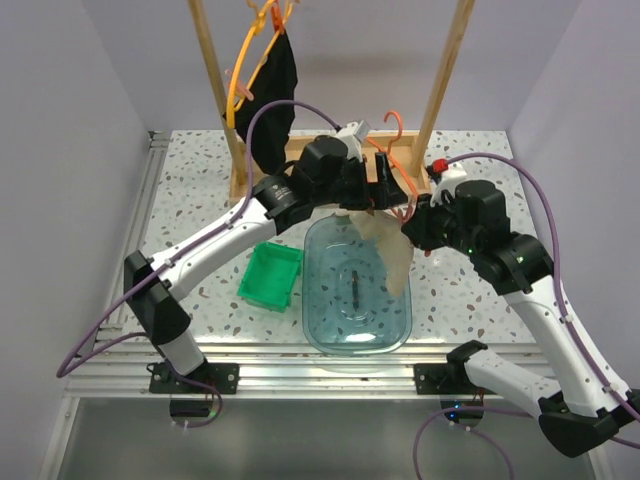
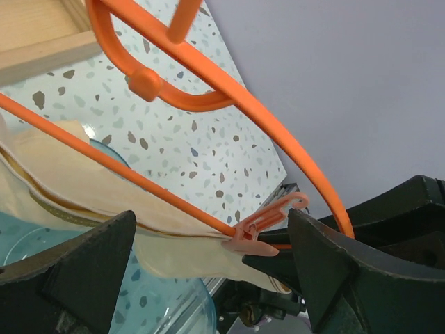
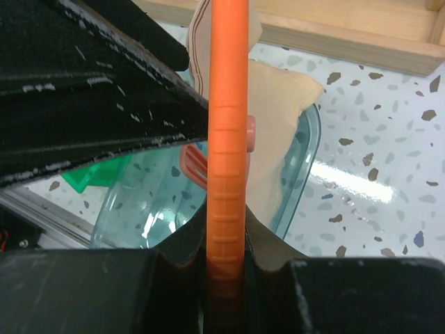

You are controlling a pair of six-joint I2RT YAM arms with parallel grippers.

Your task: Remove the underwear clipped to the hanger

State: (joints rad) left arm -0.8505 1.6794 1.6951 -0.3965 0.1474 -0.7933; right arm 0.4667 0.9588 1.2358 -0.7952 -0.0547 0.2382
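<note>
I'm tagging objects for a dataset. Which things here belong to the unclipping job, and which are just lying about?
Job: beige underwear, held orange hanger, its clip, left gripper, right gripper.
Lying about: green bin, clear tub, wooden rack.

My right wrist camera showed an orange hanger (image 3: 228, 139) bar running straight up the middle, pinched at the bottom between the black fingers of my right gripper (image 3: 226, 261). Behind the bar hung the beige underwear (image 3: 281, 125), with a clear teal bin (image 3: 306, 174) below it. A small coral clip (image 3: 195, 165) sat just left of the bar. A green tray (image 3: 90, 177) peeked in at left, a wooden frame (image 3: 334, 35) crossed the top, and speckled table (image 3: 375, 139) lay at right
</note>
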